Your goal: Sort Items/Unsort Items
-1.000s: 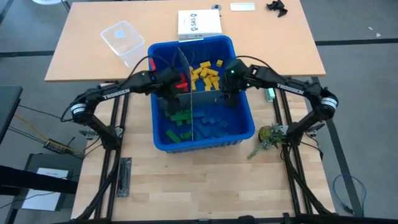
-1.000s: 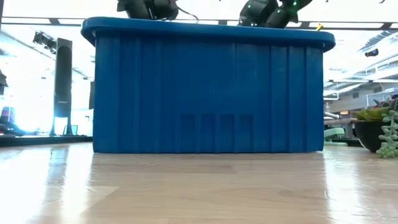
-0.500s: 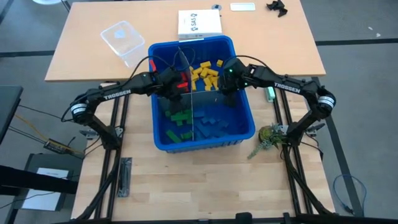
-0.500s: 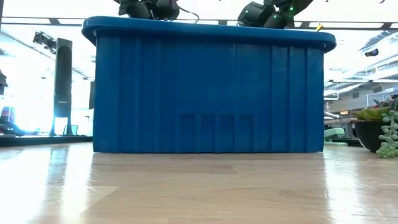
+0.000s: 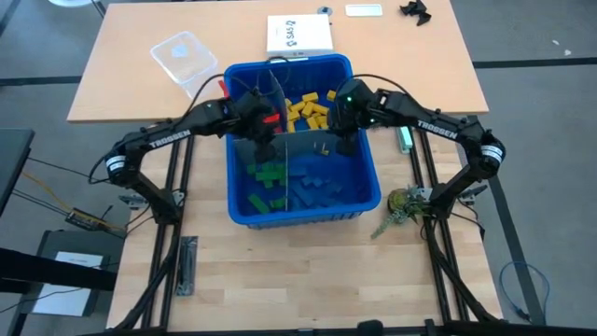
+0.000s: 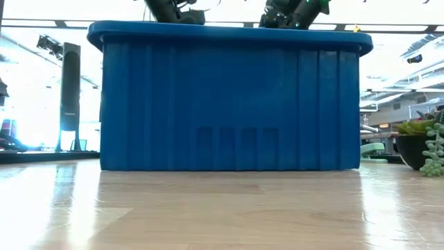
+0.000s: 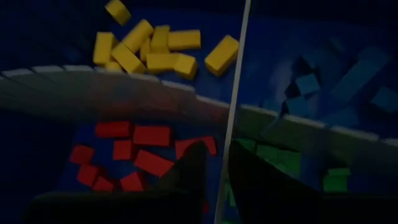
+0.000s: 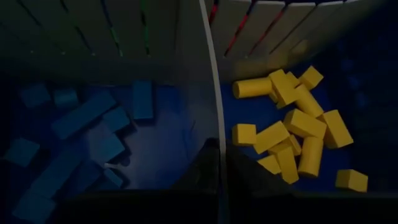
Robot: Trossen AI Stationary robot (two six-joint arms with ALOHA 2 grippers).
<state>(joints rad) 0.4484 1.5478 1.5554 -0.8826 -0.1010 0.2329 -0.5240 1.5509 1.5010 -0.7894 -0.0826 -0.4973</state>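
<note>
wood table, blue bin (image 5: 244, 211) holds colour-sorted blocks (image 5: 308, 110). left gripper (image 7: 214, 163) is still part open around a grey divider (image 5: 315, 145) edge and right gripper pinches one; uneven lift could jam it or let blocks mix across compartments

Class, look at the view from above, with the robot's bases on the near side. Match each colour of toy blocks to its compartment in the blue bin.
Column A
1. red blocks
2. yellow blocks
3. green blocks
4. blue blocks

Column B, compartments of the blue bin
a. near, on the right arm's side
b. far, on the left arm's side
c. near, on the left arm's side
d. far, on the right arm's side

Pairs: 1-b, 2-d, 3-c, 4-a
</note>
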